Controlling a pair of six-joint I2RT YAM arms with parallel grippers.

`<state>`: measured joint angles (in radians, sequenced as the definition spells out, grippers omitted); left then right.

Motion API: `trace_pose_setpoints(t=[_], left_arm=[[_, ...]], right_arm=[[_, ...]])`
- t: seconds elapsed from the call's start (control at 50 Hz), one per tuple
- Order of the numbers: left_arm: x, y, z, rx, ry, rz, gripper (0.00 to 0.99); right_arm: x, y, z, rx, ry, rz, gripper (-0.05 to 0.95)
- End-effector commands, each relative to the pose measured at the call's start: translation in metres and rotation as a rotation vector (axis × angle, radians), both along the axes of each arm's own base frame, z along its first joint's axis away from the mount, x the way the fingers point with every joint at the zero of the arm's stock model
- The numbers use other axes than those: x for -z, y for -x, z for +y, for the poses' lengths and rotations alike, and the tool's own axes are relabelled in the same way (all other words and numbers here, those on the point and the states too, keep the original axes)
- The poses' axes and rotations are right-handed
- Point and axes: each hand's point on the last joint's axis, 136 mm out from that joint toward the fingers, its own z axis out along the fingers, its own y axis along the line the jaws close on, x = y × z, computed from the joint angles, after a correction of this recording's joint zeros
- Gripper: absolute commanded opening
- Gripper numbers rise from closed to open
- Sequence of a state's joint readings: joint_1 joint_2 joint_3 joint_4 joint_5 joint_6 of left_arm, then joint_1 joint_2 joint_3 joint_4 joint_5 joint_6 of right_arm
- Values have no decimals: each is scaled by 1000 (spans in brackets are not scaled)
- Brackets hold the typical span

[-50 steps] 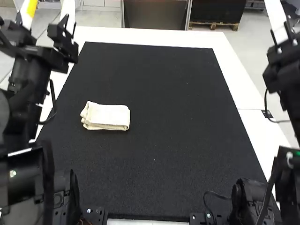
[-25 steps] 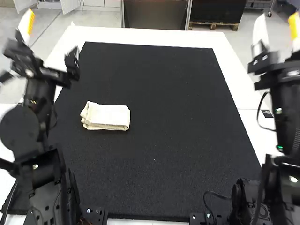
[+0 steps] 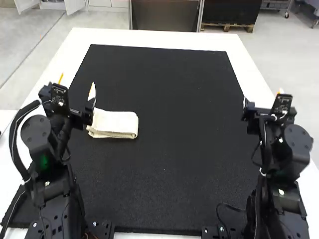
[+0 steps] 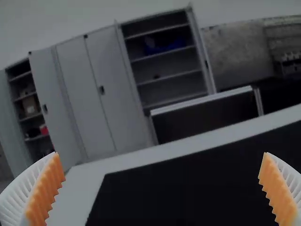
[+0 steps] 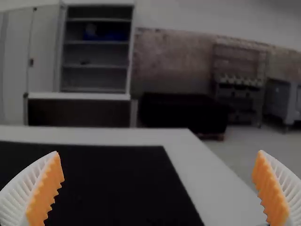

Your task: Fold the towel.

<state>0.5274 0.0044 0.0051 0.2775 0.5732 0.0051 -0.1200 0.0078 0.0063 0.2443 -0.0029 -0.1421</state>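
Towel (image 3: 117,122) on the mat (image 3: 169,169), left of its middle, mat flat on the table (image 3: 149,40).

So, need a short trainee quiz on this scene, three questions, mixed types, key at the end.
1. Multiple choice: how does the cream rectangular cloth towel lie?
A) spread out in a single layer
B) folded into a compact, layered rectangle
C) bunched in a loose heap

2. True or false: the left gripper and the right gripper, each with white ribbed fingers and orange pads, are both open.

3. Fill the gap: in the high view, the towel lies toward the view's ____ side of the flat black rectangular mat.

Key: 1 B; 2 true; 3 left.
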Motion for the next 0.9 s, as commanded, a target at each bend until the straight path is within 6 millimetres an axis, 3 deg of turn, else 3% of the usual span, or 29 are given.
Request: trace_pose_setpoints(t=[0.0,0.04,0.12,0.18,0.28,0.38,0.44,0.52,0.6,0.88], left_arm=[[13,-2,-9,47,-2,47,931],[14,-3,-6,29,6,54,902],[18,-4,1,-5,30,68,890],[22,-5,14,-73,66,81,815],[33,-6,21,-108,74,123,813],[47,-1,56,-319,103,169,816],[48,2,66,-380,107,170,823],[49,2,67,-387,102,175,838],[51,1,67,-383,103,183,977],[51,-1,59,-348,118,182,975]], right_arm=[[36,-1,-14,75,0,146,921],[57,-1,-12,62,-13,226,920],[58,-2,-1,1,-31,230,920],[60,-2,0,-4,-30,236,920],[60,-2,0,-5,-32,236,920],[60,-2,0,-7,-30,236,920],[60,-2,0,-7,-32,238,920],[60,-2,0,-7,-32,238,920],[60,-2,0,-7,-30,238,920],[60,-2,0,-7,-30,238,920]])
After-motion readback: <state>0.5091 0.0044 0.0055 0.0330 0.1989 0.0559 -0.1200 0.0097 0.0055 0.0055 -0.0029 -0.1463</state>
